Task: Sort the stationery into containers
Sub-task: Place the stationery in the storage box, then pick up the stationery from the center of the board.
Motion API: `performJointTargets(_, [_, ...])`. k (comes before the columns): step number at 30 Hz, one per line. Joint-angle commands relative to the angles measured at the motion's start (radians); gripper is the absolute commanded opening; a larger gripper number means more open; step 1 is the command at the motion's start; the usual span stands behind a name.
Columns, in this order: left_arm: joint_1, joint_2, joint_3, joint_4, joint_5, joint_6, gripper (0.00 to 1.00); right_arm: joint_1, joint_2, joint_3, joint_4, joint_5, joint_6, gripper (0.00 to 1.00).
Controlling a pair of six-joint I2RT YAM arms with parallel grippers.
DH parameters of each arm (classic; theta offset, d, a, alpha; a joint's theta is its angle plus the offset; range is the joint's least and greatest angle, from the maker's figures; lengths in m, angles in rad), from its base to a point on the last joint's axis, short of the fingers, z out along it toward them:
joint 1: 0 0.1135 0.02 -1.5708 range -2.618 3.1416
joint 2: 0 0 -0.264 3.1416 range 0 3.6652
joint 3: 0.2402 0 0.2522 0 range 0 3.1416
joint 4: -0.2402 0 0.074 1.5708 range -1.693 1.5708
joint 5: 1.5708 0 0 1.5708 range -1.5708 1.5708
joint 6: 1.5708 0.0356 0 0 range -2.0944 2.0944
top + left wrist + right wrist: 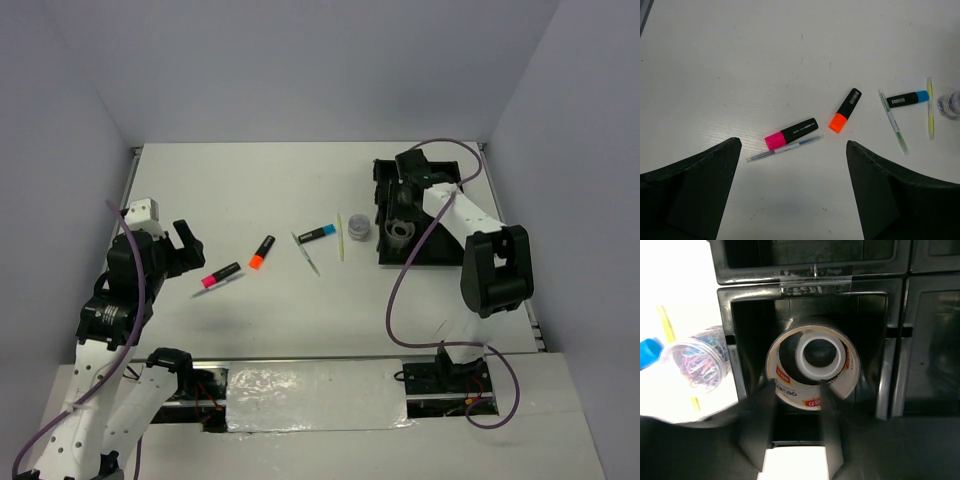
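Hovering wide open and empty, my left pincer [189, 249] faced the pink marker [791, 133] on the table [740, 50] just ahead. Its long axis ran almost along my closing line, a pen [785, 148] touching alongside, so a wrist turn seemed due.

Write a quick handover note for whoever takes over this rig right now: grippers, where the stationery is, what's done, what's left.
Left gripper: open and empty, above the table near the pink marker.
Right gripper: over the tray, fingers at the tape ring, which sits in a compartment. It is not gripped.
Done: the tape ring and a smaller white ring inside it are the only items visible in the tray.
Left, all on the table: pink marker, orange marker, blue marker, three thin pens (one beside the pink marker, one and a yellow one near the blue), and the clear pot just outside the tray.
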Motion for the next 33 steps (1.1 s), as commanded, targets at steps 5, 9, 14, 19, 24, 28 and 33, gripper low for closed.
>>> performJointTargets(5, [-0.005, -0.016, 0.008, 0.041, 0.01, 0.013, 0.99, 0.024, 0.013, 0.057, -0.009, 0.012, 0.004, 0.58])
performJointTargets(9, [-0.005, -0.019, 0.008, 0.041, 0.008, 0.013, 0.99, 0.096, -0.045, 0.062, 0.014, -0.026, -0.02, 0.63])
performJointTargets(14, [-0.005, -0.019, 0.008, 0.041, 0.01, 0.013, 0.99, 0.263, -0.045, 0.131, 0.027, -0.051, -0.074, 1.0])
performJointTargets(19, [-0.005, -0.02, 0.006, 0.041, 0.013, 0.014, 0.99, 0.294, 0.129, 0.304, -0.059, 0.008, -0.108, 1.0])
performJointTargets(24, [-0.006, -0.014, 0.006, 0.044, 0.024, 0.018, 0.99, 0.296, 0.249, 0.413, -0.15, 0.112, -0.151, 1.0])
performJointTargets(28, [-0.006, -0.003, 0.006, 0.047, 0.033, 0.022, 0.99, 0.294, 0.295, 0.424, -0.147, 0.109, -0.187, 1.0])
performJointTargets(33, [-0.006, 0.006, 0.006, 0.049, 0.043, 0.024, 0.99, 0.296, 0.341, 0.424, -0.154, 0.123, -0.172, 1.0])
